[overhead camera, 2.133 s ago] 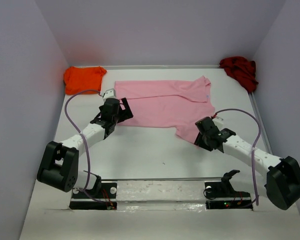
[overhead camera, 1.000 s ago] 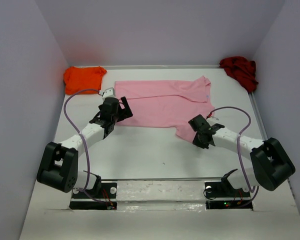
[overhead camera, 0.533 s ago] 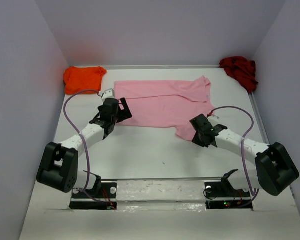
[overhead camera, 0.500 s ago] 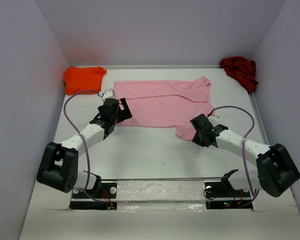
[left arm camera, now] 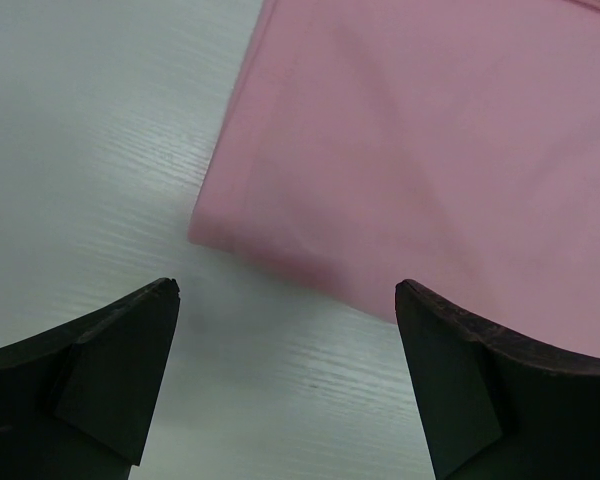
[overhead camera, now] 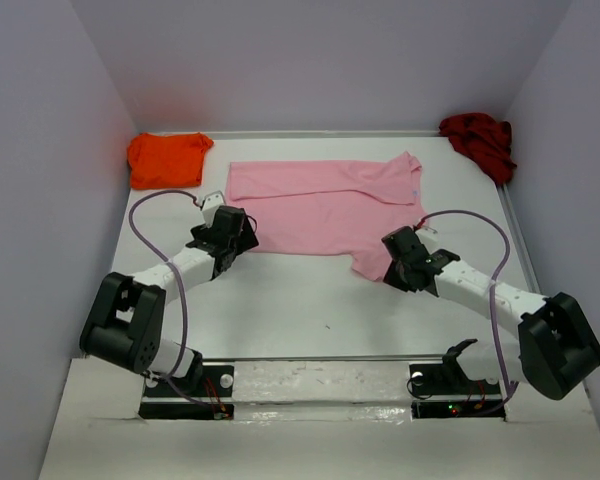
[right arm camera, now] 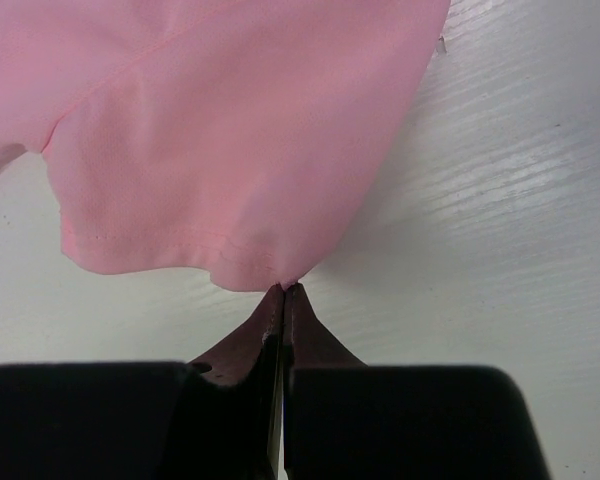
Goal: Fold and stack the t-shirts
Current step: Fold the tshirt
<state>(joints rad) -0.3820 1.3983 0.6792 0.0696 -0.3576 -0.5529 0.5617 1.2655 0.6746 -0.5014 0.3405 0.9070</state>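
Open table (overhead camera: 300, 300) fronts near edge of pink t-shirt (overhead camera: 325, 205); our L gripper (left arm camera: 285, 288) low over its corner, wide open, empty; R gripper (right arm camera: 283, 290) pinches sleeve hem

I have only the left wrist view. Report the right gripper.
Observer: The right gripper is shut, its tips at a hem of the pink shirt; I cannot tell whether cloth is pinched.
Operator: Locate the other shirts.
Observer: The orange shirt lies in the far left corner, apart from the pink one.
Operator: And the red.
Observer: The red shirt lies bunched in the far right corner.
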